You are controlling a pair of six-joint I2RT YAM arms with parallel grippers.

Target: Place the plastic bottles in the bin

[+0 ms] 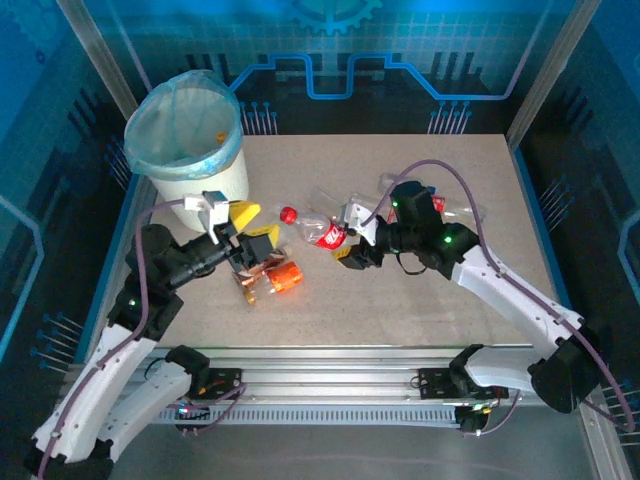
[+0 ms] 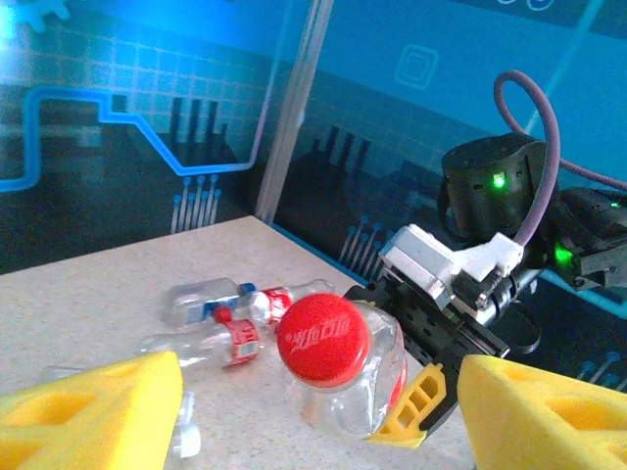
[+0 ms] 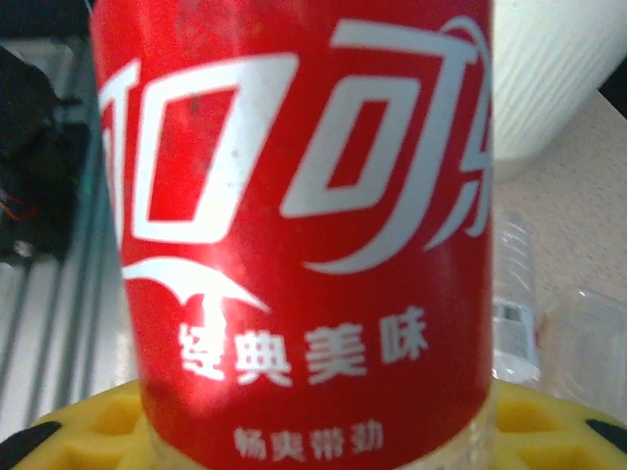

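1. Here, right gripper (image 1: pixel 350 250) clenched, by the look of it, on the red-labelled bottle (image 1: pixel 325 236); yellow pads (image 3: pixel 549 421) pressed against its lower body in the right wrist view.
2. Lies with its long axis roughly across the table (image 1: pixel 420 330), red cap (image 1: pixel 289 213) toward the left arm, base end in the right jaws.
3. Stands at the far-left corner: the bin (image 1: pixel 225 180), well apart from the held bottle, with the left arm between the two.
4. Left gripper (image 1: pixel 253 225) released and empty, yellow fingers (image 2: pixel 93 411) spread wide, facing the red cap head-on in the left wrist view.
5. Nearer the bin: the left arm. Nearer the bottle's body: the right. Probably calls for a carry leftward and away past the left gripper, or a hand-over cap first; a judgement only.
6. Rests on its side just near of the left gripper: the orange-labelled bottle (image 1: pixel 280 278), axis also roughly across the table, outside the jaws.
7. Scattered beyond the right gripper, toward the far right: more clear bottles (image 1: pixel 445 205).
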